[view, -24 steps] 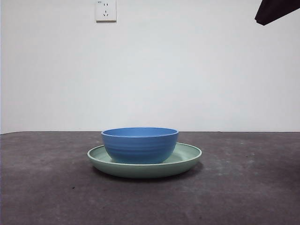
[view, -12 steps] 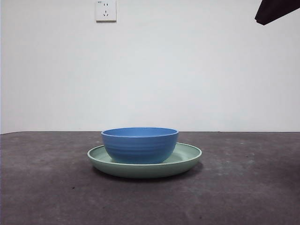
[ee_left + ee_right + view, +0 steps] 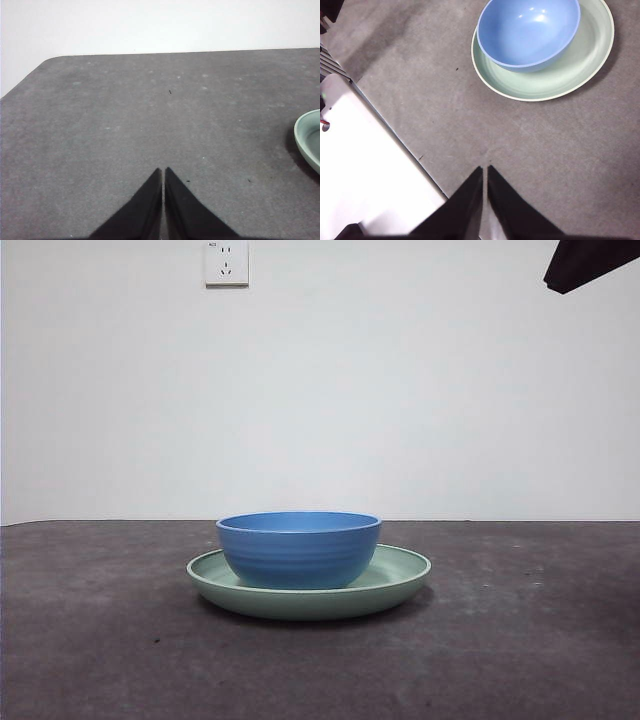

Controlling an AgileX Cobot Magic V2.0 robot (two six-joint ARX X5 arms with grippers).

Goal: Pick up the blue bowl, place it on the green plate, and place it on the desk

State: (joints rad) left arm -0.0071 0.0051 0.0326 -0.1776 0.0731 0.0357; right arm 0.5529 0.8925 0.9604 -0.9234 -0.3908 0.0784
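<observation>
The blue bowl (image 3: pixel 299 549) sits upright in the green plate (image 3: pixel 400 575), and the plate rests flat on the dark grey desk (image 3: pixel 520 640). In the front view the bowl stands slightly off the plate's middle, with more bare plate showing on one side than the other. The bowl is empty; its inside is smooth and catches a few bright glints in the right wrist view, where the bowl (image 3: pixel 529 31) covers much of the plate (image 3: pixel 570 70) and leaves a wide crescent of pale green rim bare.

Neither gripper touches the bowl or the plate. The right gripper (image 3: pixel 484 172) hangs above bare desk, well apart from the plate, with its two black jaws pressed together tip to tip and nothing between them. A pale, flat panel (image 3: pixel 365 170) lies next to the desk's edge on one side of this view. The left gripper (image 3: pixel 163 173) is also closed with nothing in it, its jaws meeting at the tips over an open stretch of desk; only a small arc of the plate's rim (image 3: pixel 306 137) shows at the picture's edge, well away from the jaws.

In the front view a black tip of an arm (image 3: pixel 590 262) shows at the top corner, high above the desk. A white wall socket (image 3: pixel 226 262) is mounted on the plain wall behind.
</observation>
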